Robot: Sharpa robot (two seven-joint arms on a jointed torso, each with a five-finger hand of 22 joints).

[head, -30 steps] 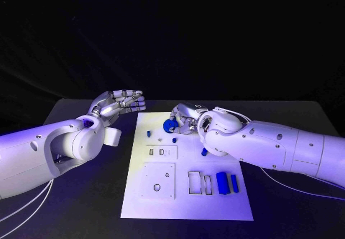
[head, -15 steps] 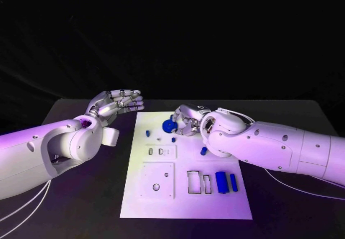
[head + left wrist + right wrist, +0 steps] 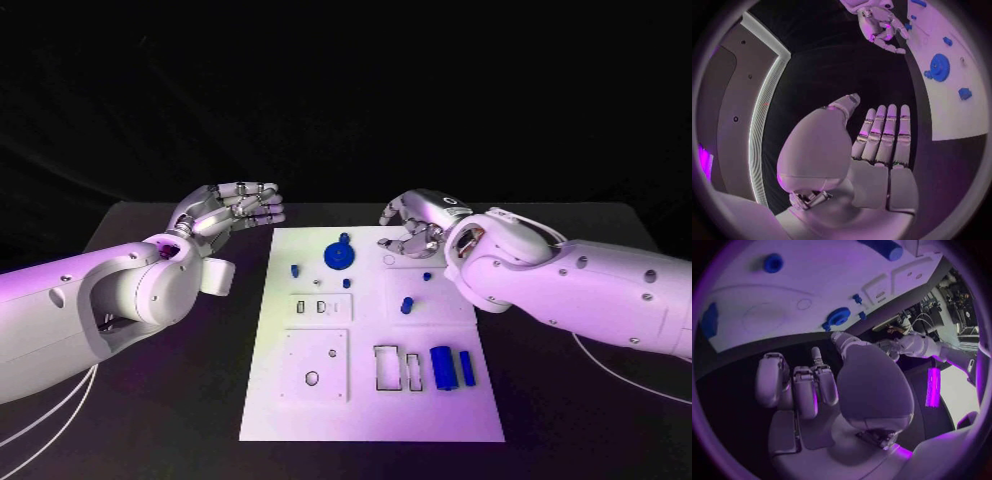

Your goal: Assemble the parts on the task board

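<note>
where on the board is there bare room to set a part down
Bare patches: the board's near strip below the square plate and the blue bars, and its far-left corner beside the left hand. Crowded: round the gear and by the right hand.

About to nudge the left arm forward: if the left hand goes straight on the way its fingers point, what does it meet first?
Probably nothing: the left hand points along bare black table beside the white task board, towards the right hand far ahead; depth is unclear.

Head camera looks down; wrist cameras share the task board (image 3: 372,340).
</note>
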